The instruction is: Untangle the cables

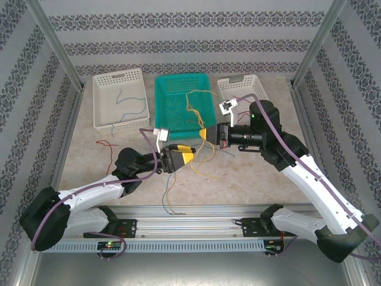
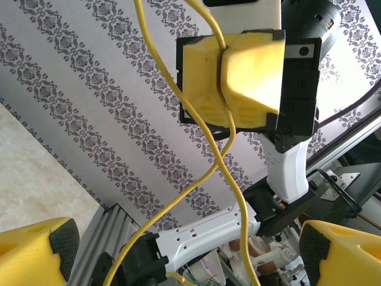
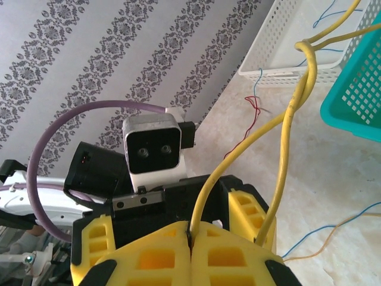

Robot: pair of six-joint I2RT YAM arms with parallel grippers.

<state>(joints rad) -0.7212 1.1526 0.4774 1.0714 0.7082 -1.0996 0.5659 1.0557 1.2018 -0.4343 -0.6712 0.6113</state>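
Note:
A yellow cable (image 1: 193,102) runs out of the teal basket (image 1: 172,83) to my right gripper (image 1: 204,133), which is shut on it above the table. In the right wrist view the closed pads (image 3: 205,250) pinch this yellow cable (image 3: 286,119), and a second strand passes beside them. My left gripper (image 1: 189,154) faces the right one, open. In the left wrist view its fingers (image 2: 36,250) stand wide apart and the yellow cable (image 2: 235,196) hangs loose between them, untouched. A red wire (image 1: 107,146) lies on the table at the left. Blue and orange wires (image 1: 169,199) lie near the front edge.
A white basket (image 1: 101,107) at the back left holds a blue wire (image 1: 122,98). Another white basket (image 1: 238,86) stands at the back right. Patterned walls and metal posts close in the table. A rail (image 1: 190,229) runs along the near edge.

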